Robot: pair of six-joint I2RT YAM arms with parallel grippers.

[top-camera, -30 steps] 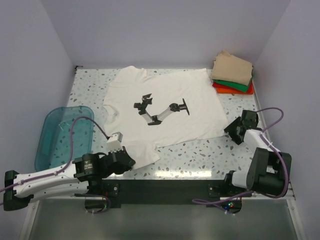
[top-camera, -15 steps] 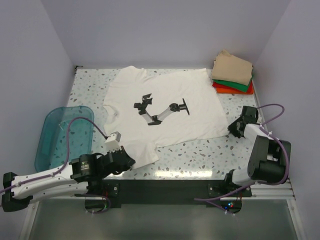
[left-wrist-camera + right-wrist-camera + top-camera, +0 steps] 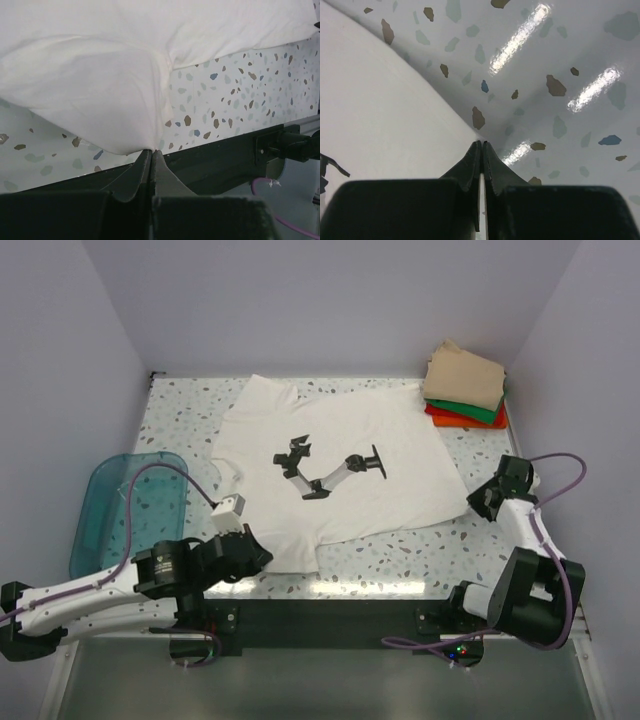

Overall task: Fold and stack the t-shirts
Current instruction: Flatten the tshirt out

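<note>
A teal bin (image 3: 125,505) sits left of the white t-shirt (image 3: 330,440), which lies spread on the surface (image 3: 400,545), long axis roughly left-right. The left end effector (image 3: 262,557) is clamped on its near-left corner, the right end effector (image 3: 477,502) on its near-right corner. Folded tees (image 3: 465,390) lie beyond its far-right corner.

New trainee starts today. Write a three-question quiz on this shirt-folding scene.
1. Which garment do the left gripper and right gripper pinch?
2. Which shirt tops the folded stack? A tan, B green, C orange-red.
3. True or false: both grippers stand open.
Key: 1 the white t-shirt; 2 A; 3 false.
</note>
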